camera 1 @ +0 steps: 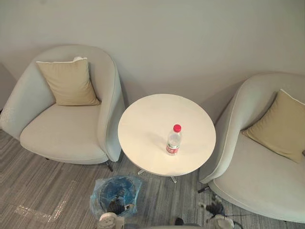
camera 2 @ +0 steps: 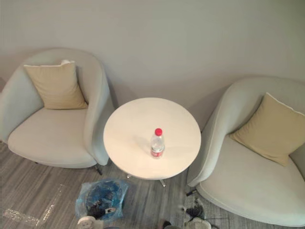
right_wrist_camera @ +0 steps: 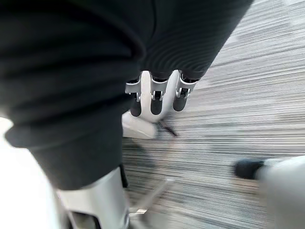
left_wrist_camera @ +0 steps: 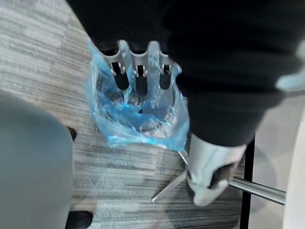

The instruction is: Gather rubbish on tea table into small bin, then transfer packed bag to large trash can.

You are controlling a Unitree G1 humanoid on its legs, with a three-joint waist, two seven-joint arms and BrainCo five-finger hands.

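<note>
A clear plastic bottle (camera 1: 174,140) with a red cap and red label stands upright on the round white tea table (camera 1: 152,119), a little right of its middle. The small bin (camera 1: 116,193), lined with a blue bag, stands on the floor in front of the table's left side. In the left wrist view my left hand (left_wrist_camera: 138,62) hangs just over the bin (left_wrist_camera: 138,119), fingers relaxed and holding nothing. My right hand (right_wrist_camera: 156,93) hangs low over the carpet, fingers relaxed and empty.
Two pale grey armchairs flank the table, left (camera 1: 66,129) and right (camera 1: 257,176), each with a beige cushion. The wall is close behind. The table's metal feet (camera 1: 171,179) spread on the grey striped carpet beside the bin.
</note>
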